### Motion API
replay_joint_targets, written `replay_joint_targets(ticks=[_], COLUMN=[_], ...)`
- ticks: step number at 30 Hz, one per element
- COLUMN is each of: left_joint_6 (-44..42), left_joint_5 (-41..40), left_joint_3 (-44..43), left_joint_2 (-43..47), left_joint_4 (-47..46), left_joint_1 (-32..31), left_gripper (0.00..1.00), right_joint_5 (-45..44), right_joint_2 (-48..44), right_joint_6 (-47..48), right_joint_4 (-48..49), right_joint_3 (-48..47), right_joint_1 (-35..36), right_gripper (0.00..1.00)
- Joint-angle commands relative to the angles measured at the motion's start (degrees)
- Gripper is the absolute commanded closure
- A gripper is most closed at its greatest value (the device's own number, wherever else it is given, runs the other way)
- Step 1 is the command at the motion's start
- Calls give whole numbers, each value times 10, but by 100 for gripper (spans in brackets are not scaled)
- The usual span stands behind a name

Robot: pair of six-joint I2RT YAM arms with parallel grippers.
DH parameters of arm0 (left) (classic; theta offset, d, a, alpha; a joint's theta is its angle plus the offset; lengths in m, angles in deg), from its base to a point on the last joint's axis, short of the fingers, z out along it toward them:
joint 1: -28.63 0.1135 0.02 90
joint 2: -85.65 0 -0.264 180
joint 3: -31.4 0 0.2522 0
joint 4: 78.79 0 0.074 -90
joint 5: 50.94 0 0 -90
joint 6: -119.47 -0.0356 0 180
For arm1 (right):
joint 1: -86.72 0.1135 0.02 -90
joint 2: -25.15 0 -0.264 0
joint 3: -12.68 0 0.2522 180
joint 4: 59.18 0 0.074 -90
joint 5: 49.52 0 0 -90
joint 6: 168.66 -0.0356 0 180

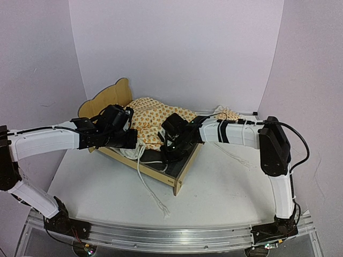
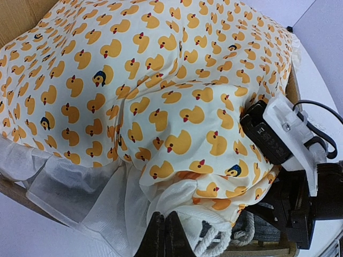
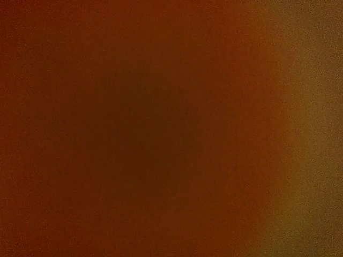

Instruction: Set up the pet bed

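A white table (image 1: 225,187) inside plain white backdrop walls (image 1: 177,48) holds the pet bed (image 1: 182,170) at its centre. From the left, the left gripper (image 2: 165,235), jaws pressed together, meets the duck-print bedding (image 1: 153,120) heaped over the frame, and a white cord (image 1: 150,187) trails onto the table. On the right, the right gripper (image 1: 167,151) is at the bed's near edge, its fingertips at the fabric, and its opening cannot be told.

Pet bed (image 1: 184,170) observed at frame centre on the white tabletop (image 1: 230,187), headboard toward upper left. Orange-print bedding (image 1: 153,115) is heaped across it. Left hand (image 1: 130,140) and right hand (image 1: 167,151) are pressed into the bedding's lower edge. A white cord (image 1: 151,188) is trailed down-frame.
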Motion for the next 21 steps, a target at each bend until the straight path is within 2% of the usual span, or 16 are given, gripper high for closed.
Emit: replay_joint_targets(ticks=[1,6,16,21], left_joint_6=[-1,0,0,0], left_joint_5=[-7,-8,-12,-10], left_joint_3=[-15,-13,-14,-16], left_joint_2=[6,7,6,5], left_joint_4=[-26,-27,-26,-27], left_joint_1=[3,3,3,3], left_gripper=[100,100,100,100], right_joint_5=[18,49,108,138], right_joint_2=[-12,-35,-103,-102], right_joint_6=[-11,-27,-72,-89], right_joint_4=[17,19,69,89], right_joint_3=[15,37,103,118], right_joint_1=[3,4,5,9], right_gripper=[83,100,100,100])
